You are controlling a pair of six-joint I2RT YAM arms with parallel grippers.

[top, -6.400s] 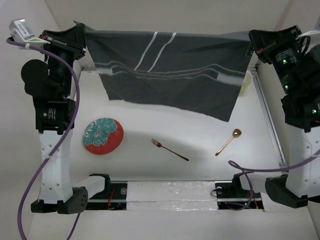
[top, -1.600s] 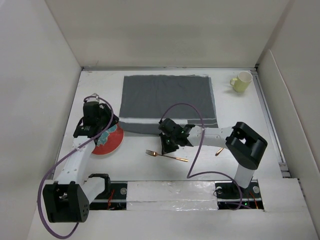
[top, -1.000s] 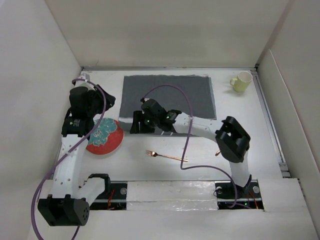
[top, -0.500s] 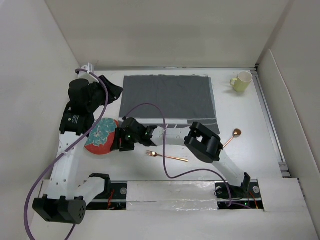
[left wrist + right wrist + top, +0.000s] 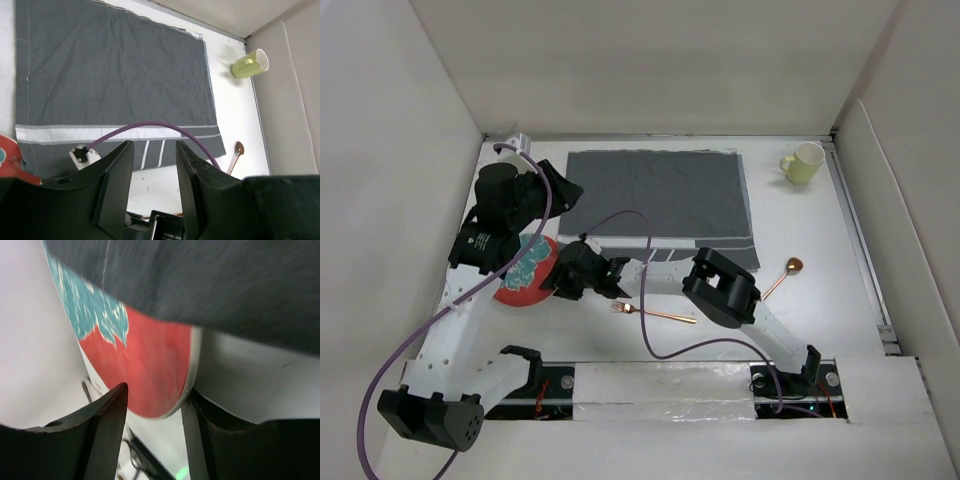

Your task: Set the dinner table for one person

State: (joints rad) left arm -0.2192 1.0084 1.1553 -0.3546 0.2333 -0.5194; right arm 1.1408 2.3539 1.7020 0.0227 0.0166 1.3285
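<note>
Dinner table (image 5: 840,300): white tabletop, spanning the walled cell beyond both arm bases. On it are a dark grey striped placemat (image 5: 660,195) lying flat at far centre, a red-and-teal plate (image 5: 528,272) at near left just beside the mat's near-left corner, a copper fork (image 5: 655,313) at near centre, a copper spoon (image 5: 778,279) to its right, and a yellow-green mug (image 5: 804,162) at the far right. Left gripper (image 5: 153,147): raised over the mat's left edge, jaws partly apart, holding nothing; right gripper (image 5: 152,390): reaching left, jaws astride the plate's right rim, whether clamped cannot be told.
</note>
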